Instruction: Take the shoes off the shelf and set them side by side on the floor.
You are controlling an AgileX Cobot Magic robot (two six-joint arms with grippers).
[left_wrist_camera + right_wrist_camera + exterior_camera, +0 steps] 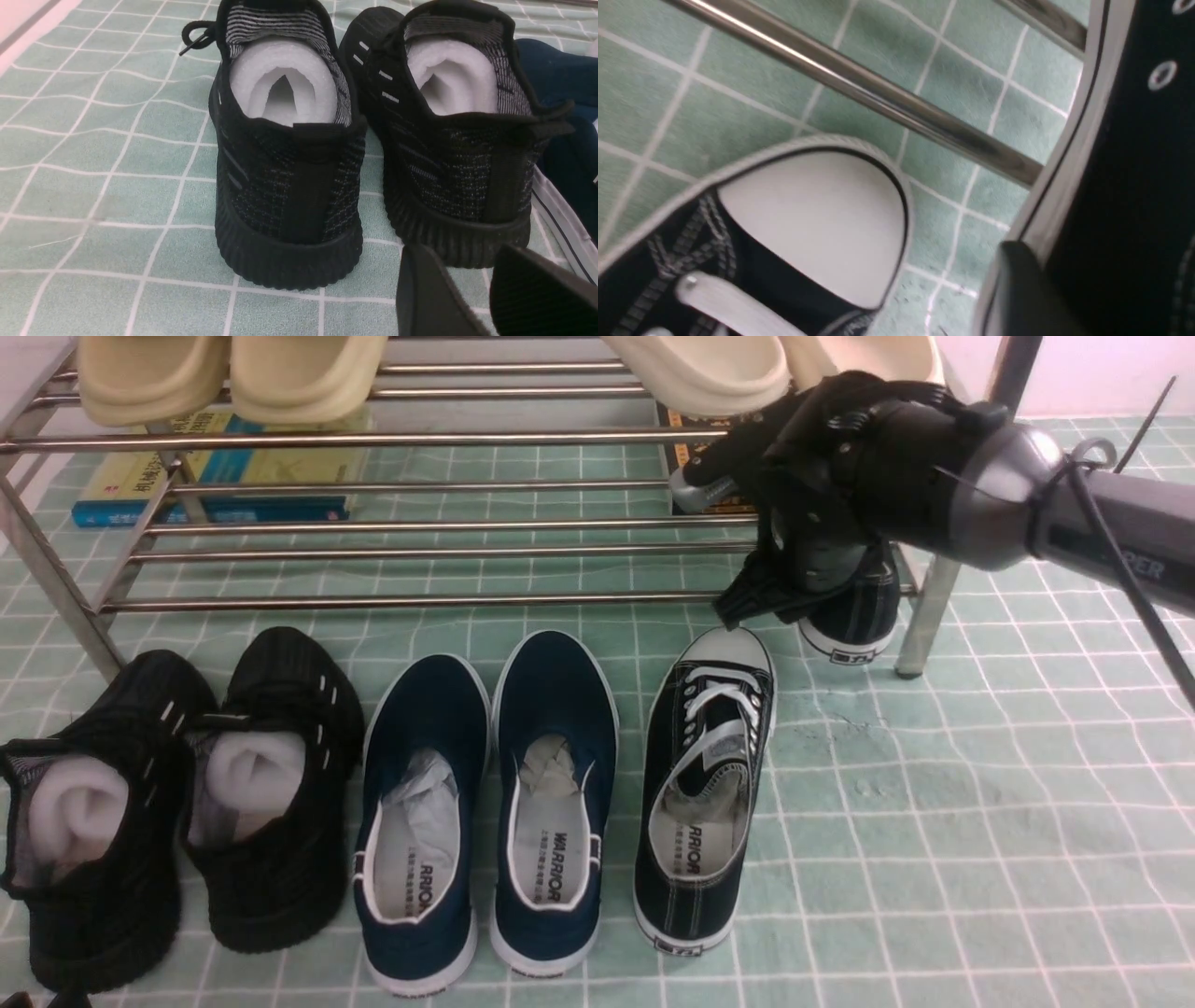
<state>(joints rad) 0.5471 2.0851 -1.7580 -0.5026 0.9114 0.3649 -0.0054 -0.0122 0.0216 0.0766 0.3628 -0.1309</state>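
Note:
One black canvas shoe (705,784) with white laces stands on the pale green grid floor (980,803), toe toward the shelf (420,551); its white toe cap (812,219) shows left of centre in the right wrist view. The second shoe (854,616) hangs at the lower tier's right end, heel past the front bar, with my right gripper (803,579) closing on it. One finger (1017,289) presses its white sole edge beside the black canvas (1134,163). My left gripper (467,289) is open, nothing between its fingers, low behind the knit sneakers' heels.
Black knit sneakers (177,803) and navy slip-ons (485,803) stand in a row left of the canvas shoe. Beige slippers (233,373) rest on the upper tier, books (215,476) lie behind. A shelf leg (924,616) stands right of the second shoe.

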